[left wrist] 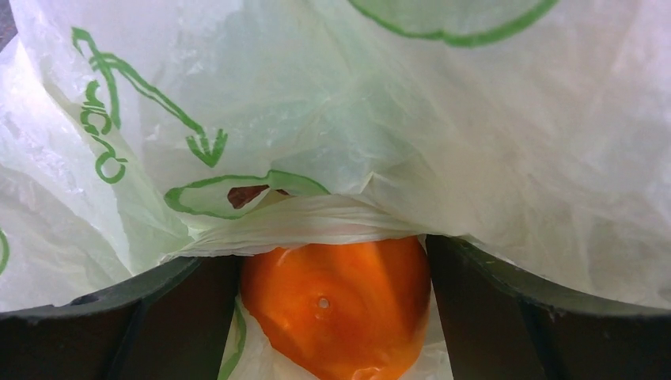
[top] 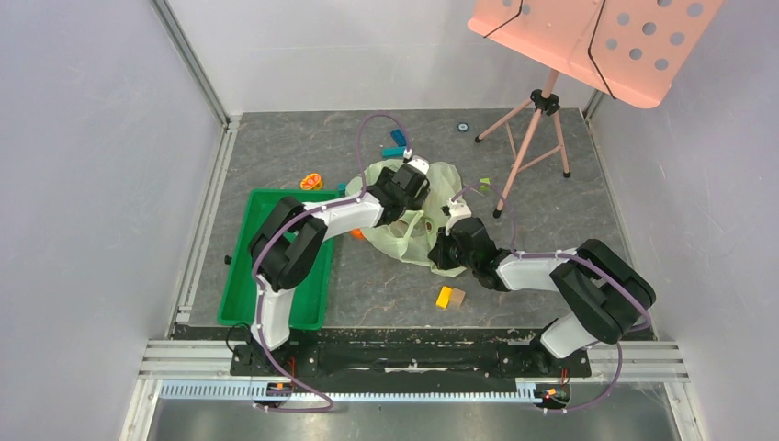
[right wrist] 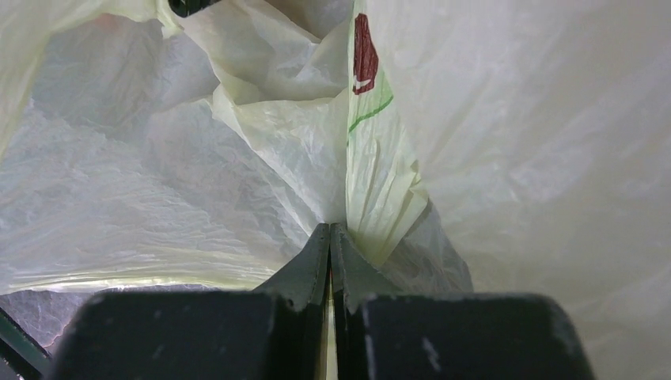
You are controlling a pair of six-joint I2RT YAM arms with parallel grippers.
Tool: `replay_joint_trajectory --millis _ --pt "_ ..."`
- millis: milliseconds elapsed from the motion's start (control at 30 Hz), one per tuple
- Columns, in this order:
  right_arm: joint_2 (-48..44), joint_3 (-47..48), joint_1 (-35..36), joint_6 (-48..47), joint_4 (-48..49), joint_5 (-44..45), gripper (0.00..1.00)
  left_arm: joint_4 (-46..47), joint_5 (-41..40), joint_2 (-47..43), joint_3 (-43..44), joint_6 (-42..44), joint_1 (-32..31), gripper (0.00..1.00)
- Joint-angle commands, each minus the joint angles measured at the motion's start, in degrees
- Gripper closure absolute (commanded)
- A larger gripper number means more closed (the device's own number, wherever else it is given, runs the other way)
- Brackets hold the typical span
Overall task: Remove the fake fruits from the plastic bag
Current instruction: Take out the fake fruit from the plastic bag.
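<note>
The pale green plastic bag lies crumpled mid-table and fills both wrist views. My left gripper reaches into the bag; in the left wrist view it is closing around the round orange fruit, which fills the gap between the dark fingers. A fold of the bag drapes over the fingertips. My right gripper is at the bag's near edge, and its jaws are pressed shut on a pinch of bag film. The other fruits are hidden.
A rigid green tray lies left of the bag. A flat orange curved piece and teal blocks lie behind it. A yellow-orange block lies in front. A pink music stand's tripod stands at the back right.
</note>
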Motion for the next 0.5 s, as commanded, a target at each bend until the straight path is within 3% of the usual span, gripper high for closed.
replay_joint_trajectory --millis 0,367,467 --pt "1.79 -0.83 0.27 -0.29 -5.35 -0.63 0.99 -3.96 3.30 0.98 2.38 -2.87 0.41 0.12" --pt "1.42 -0.74 0.26 -0.30 -5.34 -1.01 0.99 -7.56 4.65 2.59 3.23 -4.29 0.40 0.16" --pt "1.32 -0.83 0.28 -0.39 -5.45 -0.99 0.99 -7.82 4.93 2.38 3.23 -4.69 0.42 0.30"
